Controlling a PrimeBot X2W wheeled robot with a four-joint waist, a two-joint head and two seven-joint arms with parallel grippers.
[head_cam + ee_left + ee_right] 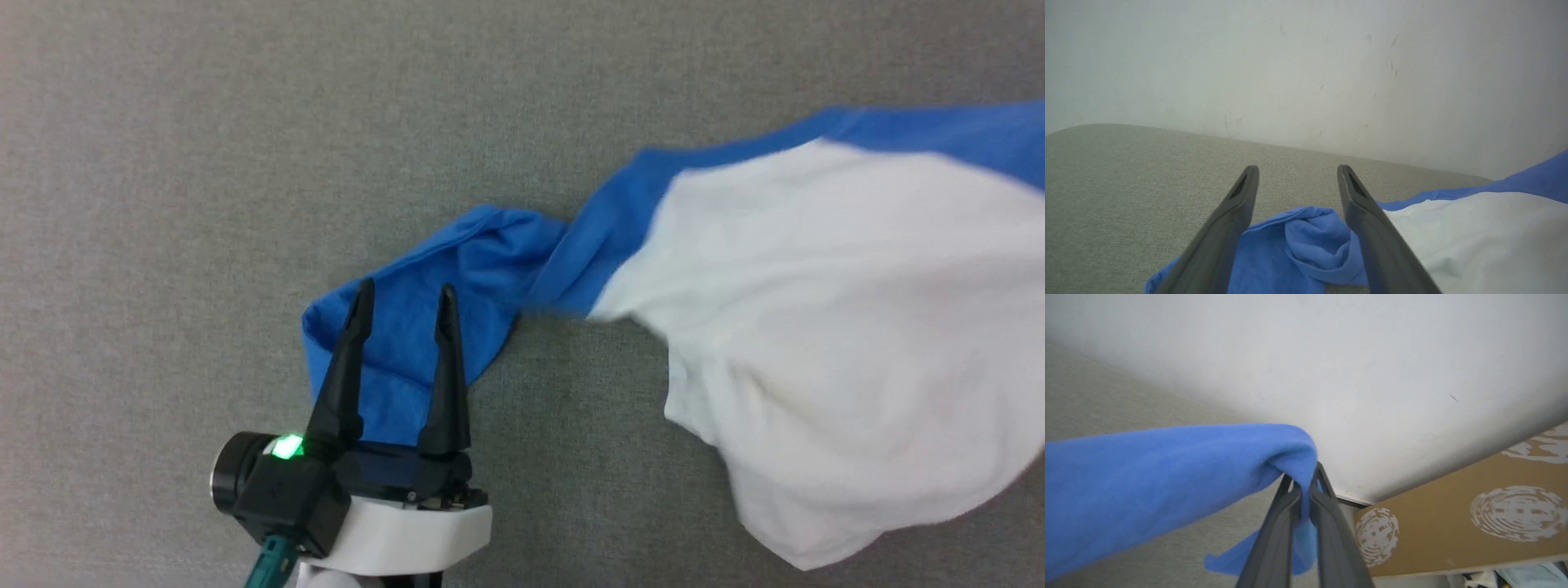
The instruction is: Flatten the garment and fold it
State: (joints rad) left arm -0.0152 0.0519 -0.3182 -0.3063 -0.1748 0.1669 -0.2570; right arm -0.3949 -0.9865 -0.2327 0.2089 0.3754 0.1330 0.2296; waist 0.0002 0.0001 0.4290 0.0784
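The garment, a white shirt with bright blue sleeves, lies partly on a grey cloth-covered bench and is far from flat.

The left tool has its two dark fingers spread wide and holds nothing. It hovers over one crumpled blue sleeve, which is bunched between and just beyond the fingertips. From that sleeve the shirt runs off to this tool's right, where the white body billows in a loose, blurred mound.

The right tool has its fingers pressed together, pinching a fold of blue fabric. The cloth arches over the fingertips and stretches away to this tool's left, lifted clear of the bench.

As a judgement of progress, the work is at an early spreading stage. One blue part is gripped and raised, but the sleeve by the left tool is twisted, the body is rumpled, and no fold has been made.

No brand, label or writing can be read. No chest logo can be made out. A green light glows at the base of the left tool. To the right tool's right is a brown board with white swirl marks and no words.
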